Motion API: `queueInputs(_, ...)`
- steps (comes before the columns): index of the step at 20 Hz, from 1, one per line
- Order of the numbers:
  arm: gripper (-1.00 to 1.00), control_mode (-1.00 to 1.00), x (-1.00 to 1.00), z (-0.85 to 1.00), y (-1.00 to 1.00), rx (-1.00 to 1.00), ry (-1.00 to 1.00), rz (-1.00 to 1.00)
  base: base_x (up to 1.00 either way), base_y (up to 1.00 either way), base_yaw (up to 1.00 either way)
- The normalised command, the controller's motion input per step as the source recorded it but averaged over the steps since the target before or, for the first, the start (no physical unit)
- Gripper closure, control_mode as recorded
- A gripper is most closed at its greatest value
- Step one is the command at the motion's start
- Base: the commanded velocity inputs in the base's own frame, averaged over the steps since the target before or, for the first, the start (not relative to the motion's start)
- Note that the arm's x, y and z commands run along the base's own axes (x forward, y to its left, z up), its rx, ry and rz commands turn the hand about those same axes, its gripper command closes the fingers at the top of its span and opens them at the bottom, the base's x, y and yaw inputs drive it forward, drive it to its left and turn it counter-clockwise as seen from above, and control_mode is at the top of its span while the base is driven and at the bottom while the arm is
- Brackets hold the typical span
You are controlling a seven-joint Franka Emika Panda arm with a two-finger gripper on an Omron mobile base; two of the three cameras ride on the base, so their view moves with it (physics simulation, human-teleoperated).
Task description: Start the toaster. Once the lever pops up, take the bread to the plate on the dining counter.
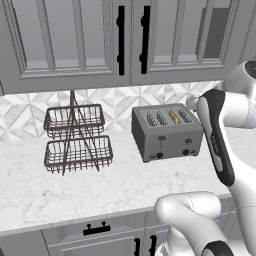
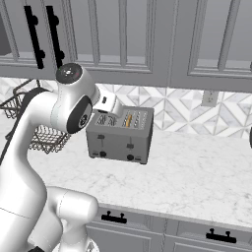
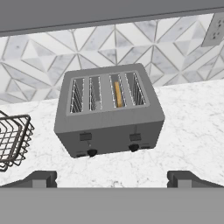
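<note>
The dark-grey four-slot toaster [image 1: 167, 134] [image 2: 120, 137] [image 3: 109, 116] stands on the marble worktop against the tiled wall. A thin golden bread [image 1: 173, 117] [image 2: 128, 120] [image 3: 118, 93] slice stands sunk in the third slot from the left. The left black lever sits high on the front and the right one lower, both above the two knobs [image 3: 91, 152]. My gripper [image 3: 113, 179] hovers in front of and above the toaster, open, its fingertips [image 3: 41, 178] wide apart with nothing between them and touching nothing. The plate and the dining counter are out of view.
A two-tier wire basket rack [image 1: 77, 137] [image 2: 29, 133] [image 3: 12, 140] stands left of the toaster. Grey wall cabinets [image 1: 120, 40] hang low overhead. A wall outlet [image 2: 210, 98] [image 3: 214, 30] is to the right. Bare worktop [image 2: 197, 172] stretches right of the toaster.
</note>
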Motion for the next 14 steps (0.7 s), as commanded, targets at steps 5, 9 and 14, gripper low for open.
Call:
queueInputs(5,-1.0,-1.0,0.0,0.0,0.0,0.0,0.0,0.0,0.0,0.0,0.0)
queueInputs(9,-1.0,-1.0,0.0,0.0,0.0,0.0,0.0,0.0,0.0,0.0,0.0)
queueInputs(14,-1.0,-1.0,0.0,0.0,0.0,0.0,0.0,0.0,0.0,0.0,0.0)
